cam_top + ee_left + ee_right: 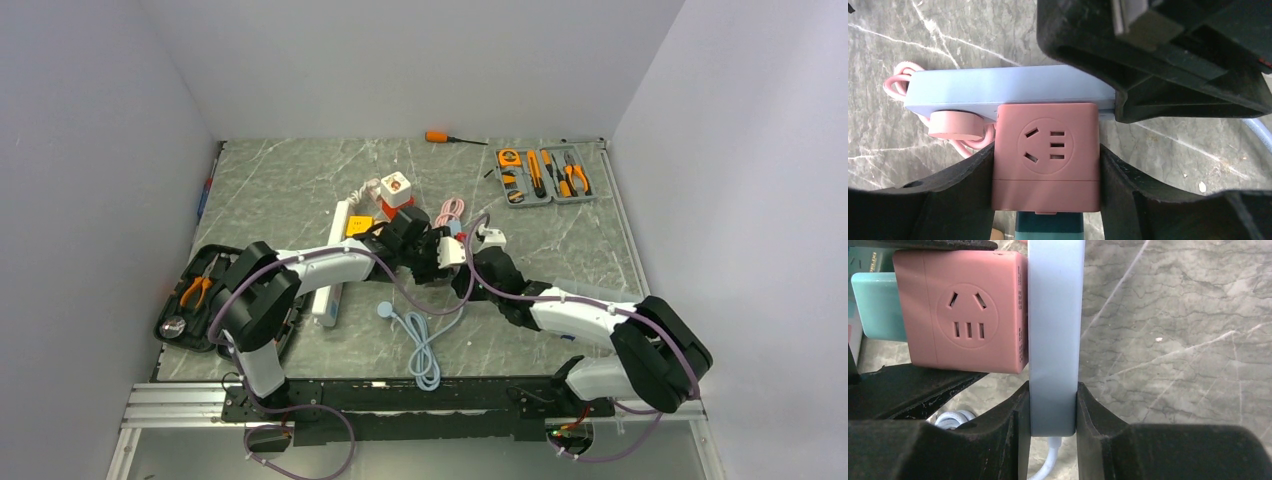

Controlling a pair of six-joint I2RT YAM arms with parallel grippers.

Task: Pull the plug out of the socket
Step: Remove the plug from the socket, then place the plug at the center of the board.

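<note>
A pink cube plug (1045, 150) sits flush against the side of a pale blue socket strip (998, 87). My left gripper (1046, 165) is shut on the pink cube, one finger on each side. My right gripper (1053, 410) is shut across the end of the blue strip (1055, 315), with the cube (963, 310) to its left. In the top view both grippers meet at mid-table, left (425, 250) and right (470, 258). A teal block (1048, 227) lies behind the cube. A pink round plug with cable (955, 125) lies beside the strip.
A pale blue cable (1048, 460) leaves the strip's end and coils toward the near edge (420, 340). A white power strip (333, 265), a white and red cube (396, 188), a black tool case (195, 295), a grey tool tray (545, 175) and an orange screwdriver (440, 137) lie around.
</note>
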